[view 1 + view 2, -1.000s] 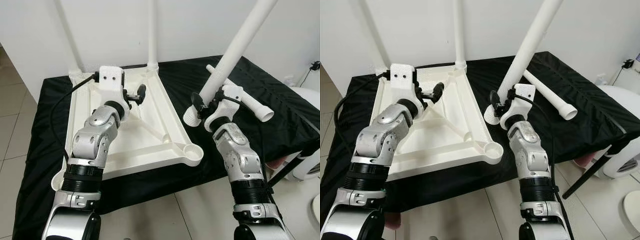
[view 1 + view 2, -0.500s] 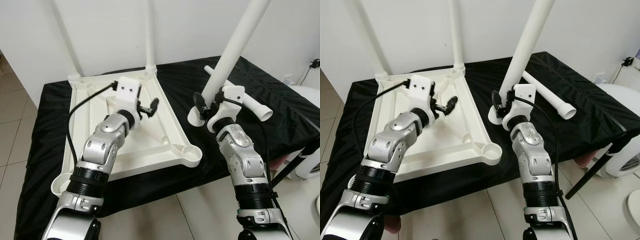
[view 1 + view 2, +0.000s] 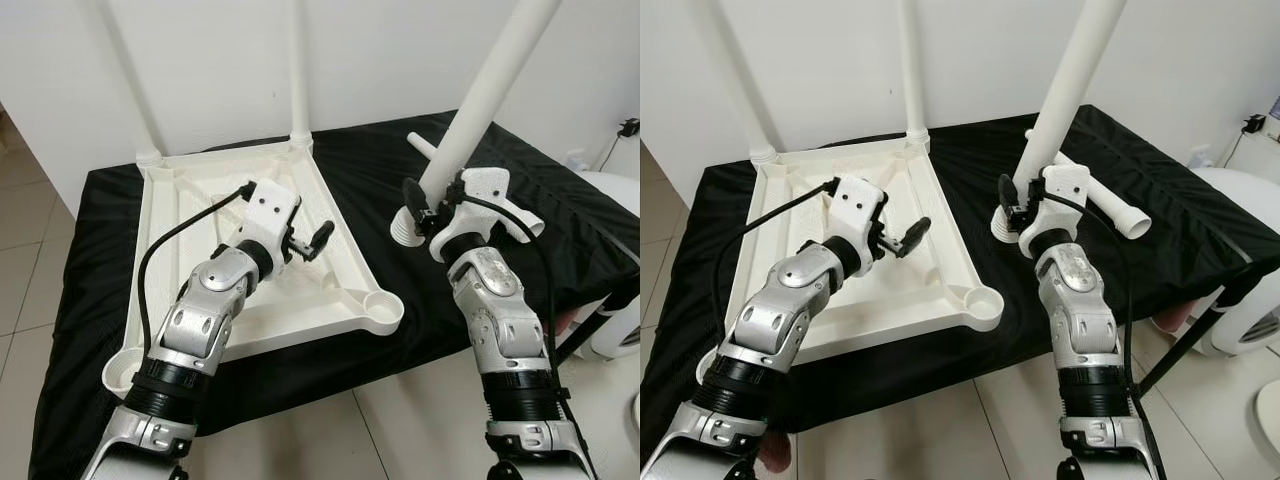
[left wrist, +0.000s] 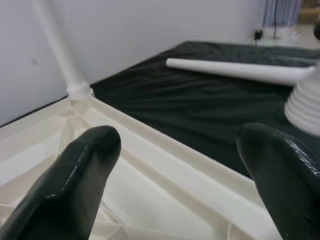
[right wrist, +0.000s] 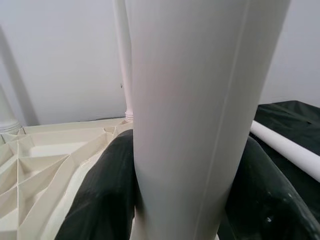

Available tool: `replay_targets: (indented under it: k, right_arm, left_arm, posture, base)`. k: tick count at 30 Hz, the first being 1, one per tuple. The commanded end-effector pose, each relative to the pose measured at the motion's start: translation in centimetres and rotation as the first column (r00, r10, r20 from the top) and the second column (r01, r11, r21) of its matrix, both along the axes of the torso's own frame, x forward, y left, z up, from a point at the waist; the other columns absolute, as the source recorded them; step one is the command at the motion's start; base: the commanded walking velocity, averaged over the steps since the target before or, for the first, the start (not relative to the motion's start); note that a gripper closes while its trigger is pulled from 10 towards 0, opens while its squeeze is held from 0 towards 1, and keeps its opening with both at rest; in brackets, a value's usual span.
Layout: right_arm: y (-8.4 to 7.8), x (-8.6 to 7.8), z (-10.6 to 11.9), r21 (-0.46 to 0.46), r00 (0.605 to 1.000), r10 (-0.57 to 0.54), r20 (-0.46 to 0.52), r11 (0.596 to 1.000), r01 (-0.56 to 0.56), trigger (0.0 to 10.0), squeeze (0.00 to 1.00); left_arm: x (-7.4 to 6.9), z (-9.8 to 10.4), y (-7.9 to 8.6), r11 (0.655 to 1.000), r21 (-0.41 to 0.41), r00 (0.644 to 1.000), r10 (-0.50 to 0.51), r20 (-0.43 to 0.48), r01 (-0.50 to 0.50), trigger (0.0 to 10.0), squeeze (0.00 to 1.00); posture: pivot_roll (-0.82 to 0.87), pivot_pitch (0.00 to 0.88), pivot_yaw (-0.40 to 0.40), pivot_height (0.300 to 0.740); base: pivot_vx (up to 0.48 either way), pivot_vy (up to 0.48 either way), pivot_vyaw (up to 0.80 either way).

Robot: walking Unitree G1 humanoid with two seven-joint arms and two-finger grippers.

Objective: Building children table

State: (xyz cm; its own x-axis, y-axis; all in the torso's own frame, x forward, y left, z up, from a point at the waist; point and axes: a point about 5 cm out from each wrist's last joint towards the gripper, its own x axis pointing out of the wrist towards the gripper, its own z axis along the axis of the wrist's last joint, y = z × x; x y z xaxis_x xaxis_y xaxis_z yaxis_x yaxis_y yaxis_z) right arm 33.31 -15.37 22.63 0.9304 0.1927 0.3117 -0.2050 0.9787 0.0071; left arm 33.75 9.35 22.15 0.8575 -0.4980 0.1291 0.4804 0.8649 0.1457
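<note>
An upturned cream plastic tabletop (image 3: 190, 230), ribbed on its underside with raised diagonal struts and a round socket at each corner, lies on the left half of a surface draped in a wrinkled black cloth (image 3: 560, 240). Two smooth white plastic tube legs already stand upright in its far corners, one at the far left (image 3: 140, 120) and one at the far right (image 3: 298, 80), both rising against the plain white wall (image 3: 380, 50) behind. The near right corner socket (image 3: 383, 308) sits open like a shallow cup at the edge of the tabletop, close to the near edge of the cloth. The left gripper (image 3: 318, 240) hangs over the right part of the tabletop's ribbed underside, its two rounded, matte black fingers (image 4: 75, 180) spread wide with nothing between them; a black cable (image 3: 170, 250) loops from its white wrist housing back along the silver arm. The right gripper (image 3: 1012, 208) is just to the right of the tabletop, above the bare cloth, its fingers closed around a third thick white tube leg (image 3: 480, 100), which leans up and to the right and ends below the grip in a ridged, threaded collar (image 3: 405, 228) held clear of the tabletop. A fourth white leg (image 3: 1095, 195) lies flat on the cloth behind that gripper, its open end pointing right. Beyond the right edge of the surface are a rounded white appliance (image 3: 615, 330) and a black slanting bar (image 3: 590, 330), over pale floor tiles (image 3: 30, 270).
</note>
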Motion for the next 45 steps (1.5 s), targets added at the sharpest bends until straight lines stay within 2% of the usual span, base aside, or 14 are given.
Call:
replay_targets:
  k: [1, 2, 3, 6, 11, 13, 14, 17, 20, 27, 33, 38, 43, 45]
  right_arm:
    - [0.5, -0.3, 0.1, 0.002, 1.0, 0.015, 0.026, 1.0, -0.015, 10.0, 0.0]
    - [0.5, -0.3, 0.1, 0.002, 1.0, 0.015, 0.026, 1.0, -0.015, 10.0, 0.0]
    - [0.5, -0.3, -0.4, 0.004, 1.0, 0.009, 0.01, 1.0, -0.009, 10.0, 0.0]
    - [0.2, 0.0, -1.3, 0.003, 0.999, -0.023, -0.025, 1.0, 0.023, 10.0, 0.0]
    - [0.0, 0.1, -1.9, -0.015, 0.998, -0.042, -0.038, 0.999, 0.041, 10.0, 0.0]
    - [-0.1, 0.1, -2.1, -0.014, 0.998, -0.049, -0.043, 0.999, 0.049, 10.0, 0.0]
    - [-0.3, 0.0, -2.6, -0.011, 0.996, -0.072, -0.048, 0.997, 0.072, 10.0, 0.0]
    - [-0.5, -0.2, -3.0, -0.009, 0.995, -0.093, -0.046, 0.996, 0.092, 10.0, 0.0]
    - [-0.6, -0.4, -3.4, -0.003, 0.993, -0.106, -0.055, 0.994, 0.106, 10.0, 0.0]
    - [-0.3, -0.8, -4.4, -0.024, 0.992, -0.113, -0.051, 0.993, 0.112, 10.0, 0.0]
    - [0.0, -1.2, -4.7, -0.061, 0.993, -0.111, -0.028, 0.992, 0.109, 10.0, 0.0]
    - [0.1, -1.6, -4.9, -0.095, 0.994, -0.104, -0.012, 0.99, 0.103, 10.0, 0.0]
    - [0.2, -1.5, -4.8, -0.096, 0.995, -0.098, -0.005, 0.991, 0.097, 10.0, 0.0]
    - [0.1, -1.5, -4.7, -0.094, 0.995, -0.104, -0.004, 0.99, 0.103, 10.0, 0.0]
  left_arm:
    - [0.7, 0.4, 1.9, 0.96, -0.081, 0.962, 0.27, 0.03, -0.267, 10.0, 0.0]
    - [0.7, 0.4, 1.9, 0.96, -0.081, 0.962, 0.27, 0.03, -0.267, 10.0, 0.0]
    - [0.9, 0.3, 2.3, 0.94, -0.068, 0.939, 0.339, 0.056, -0.335, 10.0, 0.0]
    - [1.1, -0.3, 2.7, 0.911, -0.063, 0.909, 0.412, 0.064, -0.408, 10.0, 0.0]
    - [1.0, -0.5, 3.2, 0.902, -0.075, 0.901, 0.429, 0.066, -0.425, 10.0, 0.0]
    - [1.0, -0.6, 3.8, 0.896, -0.107, 0.897, 0.438, 0.054, -0.431, 10.0, 0.0]
    - [0.7, -1.0, 4.8, 0.887, -0.147, 0.895, 0.446, 0.029, -0.437, 10.0, 0.0]
    - [0.4, -1.2, 5.3, 0.882, -0.167, 0.892, 0.451, 0.027, -0.441, 10.0, 0.0]
    - [0.2, -1.4, 5.5, 0.881, -0.179, 0.892, 0.45, 0.035, -0.437, 10.0, 0.0]
    - [-0.1, -2.0, 5.0, 0.899, -0.129, 0.902, 0.429, 0.054, -0.42, 10.0, 0.0]
    - [-0.2, -2.1, 5.4, 0.89, -0.076, 0.888, 0.454, 0.072, -0.449, 10.0, 0.0]
    - [0.0, -2.5, 6.1, 0.861, -0.044, 0.857, 0.509, 0.081, -0.507, 10.0, 0.0]
    - [-0.1, -2.8, 5.7, 0.884, -0.037, 0.882, 0.467, 0.065, -0.466, 10.0, 0.0]
    - [-0.2, -3.1, 5.4, 0.896, -0.028, 0.895, 0.443, 0.058, -0.442, 10.0, 0.0]
  posture:
    - [-0.08, 0.016, 0.034, 0.74]
    - [-0.08, 0.016, 0.034, 0.74]
    - [-0.07, 0.017, 0.031, 0.74]
    - [-0.07, 0.013, 0.028, 0.74]
    - [-0.07, 0.008, 0.03, 0.74]
    - [-0.06, 0.0, 0.037, 0.74]
    - [-0.07, 0.0, 0.054, 0.74]
    - [-0.06, 0.0, 0.057, 0.74]
    - [-0.06, 0.0, 0.058, 0.74]
    - [-0.06, 0.0, 0.098, 0.74]
    - [-0.08, 0.0, 0.139, 0.74]
    - [-0.1, 0.0, 0.177, 0.74]
    - [-0.11, 0.0, 0.175, 0.74]
    - [-0.11, 0.0, 0.142, 0.74]
  base:
    - [0.0, 0.0, 0.0]
    - [0.0, 0.0, 0.0]
    - [0.0, 0.0, 0.0]
    - [0.0, 0.0, 0.0]
    - [0.0, 0.0, 0.0]
    - [0.0, 0.0, 0.0]
    - [0.0, 0.0, 0.0]
    - [0.0, 0.0, 0.0]
    - [0.0, 0.0, 0.0]
    - [0.0, 0.0, 0.0]
    - [0.0, 0.0, 0.0]
    - [0.0, 0.0, 0.0]
    - [0.0, 0.0, 0.0]
    - [0.0, 0.0, 0.0]
